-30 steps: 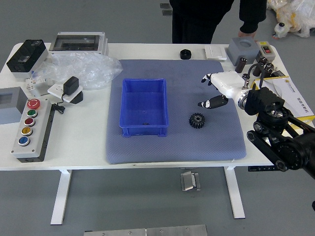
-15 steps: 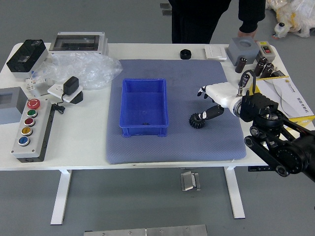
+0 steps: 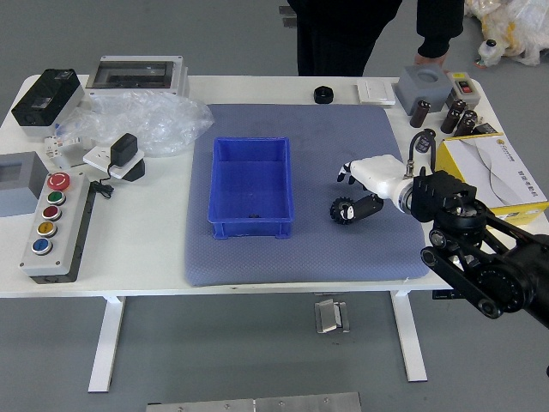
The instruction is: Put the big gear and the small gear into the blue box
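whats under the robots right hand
Beside and partly under the right hand is a black gear, lying on the blue-grey mat. A dark digit overlaps its right side, hiding that part. What lies beneath the palm can't be seen.

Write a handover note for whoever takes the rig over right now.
Right hand: open over the blue mat, thumb at the black gear; no grip visible.
Left hand: out of view.
Gear: on the mat, right of the blue box; big or small, I can't tell.
In the box: a small dark spot near its near wall, too small to identify as a gear.
Done: nothing confirmed.
Left: put this gear in the box; check whether that spot is the other one.
A person stands at the far side, touching neither gear nor box.
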Available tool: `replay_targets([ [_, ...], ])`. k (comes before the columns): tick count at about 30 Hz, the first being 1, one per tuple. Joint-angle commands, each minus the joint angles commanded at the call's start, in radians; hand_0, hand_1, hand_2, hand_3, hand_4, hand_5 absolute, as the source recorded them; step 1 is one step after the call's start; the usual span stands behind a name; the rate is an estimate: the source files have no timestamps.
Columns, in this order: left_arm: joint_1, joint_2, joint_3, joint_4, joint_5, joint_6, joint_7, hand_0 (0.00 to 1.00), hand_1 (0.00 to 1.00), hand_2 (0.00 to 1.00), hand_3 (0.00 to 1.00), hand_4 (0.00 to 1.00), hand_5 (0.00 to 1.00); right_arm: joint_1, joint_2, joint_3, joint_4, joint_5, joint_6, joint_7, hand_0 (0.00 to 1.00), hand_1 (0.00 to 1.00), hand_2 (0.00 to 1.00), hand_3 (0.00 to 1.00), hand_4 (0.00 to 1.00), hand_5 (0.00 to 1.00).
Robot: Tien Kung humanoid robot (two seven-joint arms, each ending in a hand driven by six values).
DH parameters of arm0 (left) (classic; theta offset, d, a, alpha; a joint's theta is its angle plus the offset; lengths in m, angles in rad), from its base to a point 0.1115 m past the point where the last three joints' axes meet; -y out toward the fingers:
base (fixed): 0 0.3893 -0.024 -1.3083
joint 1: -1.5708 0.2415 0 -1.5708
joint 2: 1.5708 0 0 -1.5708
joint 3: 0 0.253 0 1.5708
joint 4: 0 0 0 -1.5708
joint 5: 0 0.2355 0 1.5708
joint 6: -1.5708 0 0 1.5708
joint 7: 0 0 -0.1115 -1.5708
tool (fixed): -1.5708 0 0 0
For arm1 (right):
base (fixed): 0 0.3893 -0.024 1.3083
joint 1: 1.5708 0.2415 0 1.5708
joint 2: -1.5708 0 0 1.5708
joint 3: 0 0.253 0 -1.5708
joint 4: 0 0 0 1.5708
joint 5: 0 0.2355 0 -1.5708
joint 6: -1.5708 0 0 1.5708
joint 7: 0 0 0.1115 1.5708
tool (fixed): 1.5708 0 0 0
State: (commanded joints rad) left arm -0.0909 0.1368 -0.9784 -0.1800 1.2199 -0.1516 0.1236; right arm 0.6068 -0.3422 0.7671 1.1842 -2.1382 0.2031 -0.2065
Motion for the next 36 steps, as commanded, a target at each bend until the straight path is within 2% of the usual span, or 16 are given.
replay_targets([
  [20, -0.004, -0.003, -0.001, 0.000, 0.002, -0.001, -0.001, 0.850, 0.817, 0.799, 0.822, 0.676, 0.303, -0.013, 0.024, -0.032, -0.049, -0.015, -0.029, 0.007, 0.632, 0.546, 0.661, 0.718, 0.846, 0.431],
  [21, -0.004, -0.003, -0.001, 0.000, 0.002, -0.001, -0.001, 0.850, 0.818, 0.799, 0.821, 0.676, 0.303, -0.013, 0.025, -0.034, -0.051, -0.019, -0.036, 0.008, 0.597, 0.477, 0.570, 0.652, 0.820, 0.443],
  [26, -0.005, -0.004, -0.002, 0.000, 0.003, -0.001, 0.000, 0.850, 0.818, 0.799, 0.821, 0.676, 0.303, -0.014, 0.031, -0.039, -0.060, -0.044, -0.081, 0.021, 0.597, 0.477, 0.570, 0.652, 0.820, 0.443],
  [27, -0.005, -0.004, -0.002, 0.000, 0.003, -0.001, 0.000, 0.850, 0.817, 0.799, 0.822, 0.676, 0.303, -0.015, 0.032, -0.041, -0.062, -0.049, -0.089, 0.024, 0.517, 0.406, 0.468, 0.597, 0.733, 0.428],
  [32, -0.005, -0.004, -0.001, 0.000, 0.002, -0.001, 0.000, 0.850, 0.817, 0.799, 0.822, 0.676, 0.303, -0.017, 0.038, -0.048, -0.070, -0.066, -0.107, 0.029, 0.517, 0.406, 0.468, 0.597, 0.733, 0.428],
  [33, -0.005, -0.005, -0.001, 0.000, 0.002, -0.001, 0.000, 0.850, 0.817, 0.799, 0.822, 0.675, 0.302, -0.018, 0.039, -0.050, -0.071, -0.069, -0.108, 0.029, 0.544, 0.394, 0.444, 0.562, 0.654, 0.365],
  [36, -0.004, -0.005, 0.000, 0.000, 0.002, -0.001, 0.000, 0.850, 0.817, 0.799, 0.822, 0.675, 0.302, -0.022, 0.042, -0.054, -0.075, -0.075, -0.108, 0.028, 0.544, 0.394, 0.444, 0.562, 0.654, 0.365],
])
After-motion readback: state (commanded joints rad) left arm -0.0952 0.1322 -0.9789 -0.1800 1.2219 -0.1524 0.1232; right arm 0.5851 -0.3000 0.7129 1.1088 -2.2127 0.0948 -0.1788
